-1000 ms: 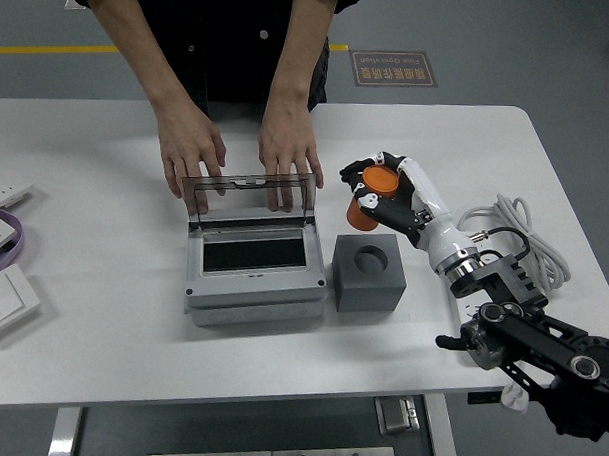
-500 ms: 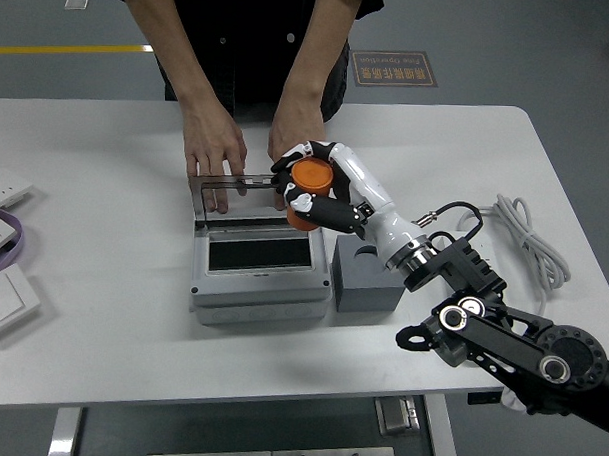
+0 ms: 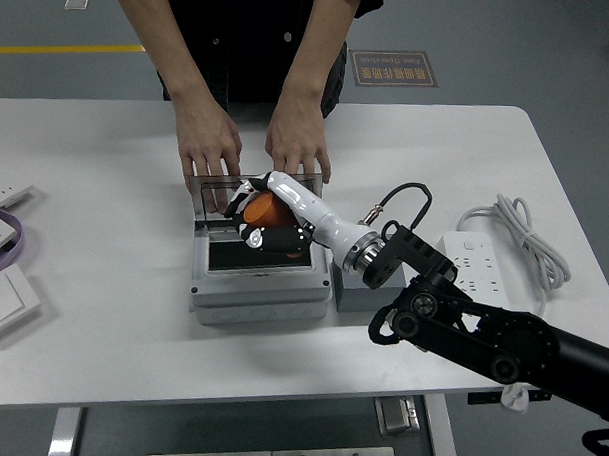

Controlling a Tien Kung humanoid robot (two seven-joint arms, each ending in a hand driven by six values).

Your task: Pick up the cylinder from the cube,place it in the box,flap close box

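Note:
My right hand [image 3: 260, 221] is shut on the orange cylinder [image 3: 266, 214] and holds it tilted over the open grey box [image 3: 258, 283], just above its dark inside. The dark grey cube [image 3: 367, 290] stands right of the box, mostly hidden behind my right forearm. A person's two hands [image 3: 209, 150] rest on the box's clear raised lid [image 3: 216, 190] at its far edge. My left arm is out of view.
A white power strip [image 3: 479, 256] and a coiled white cable [image 3: 529, 236] lie at the right. White switch plates [image 3: 4, 303] and a purple strap [image 3: 9, 246] lie at the left edge.
My right hand has carried the cylinder left from beside the cube to above the open box and lowered it toward the inside. The person's hands stay on the lid.

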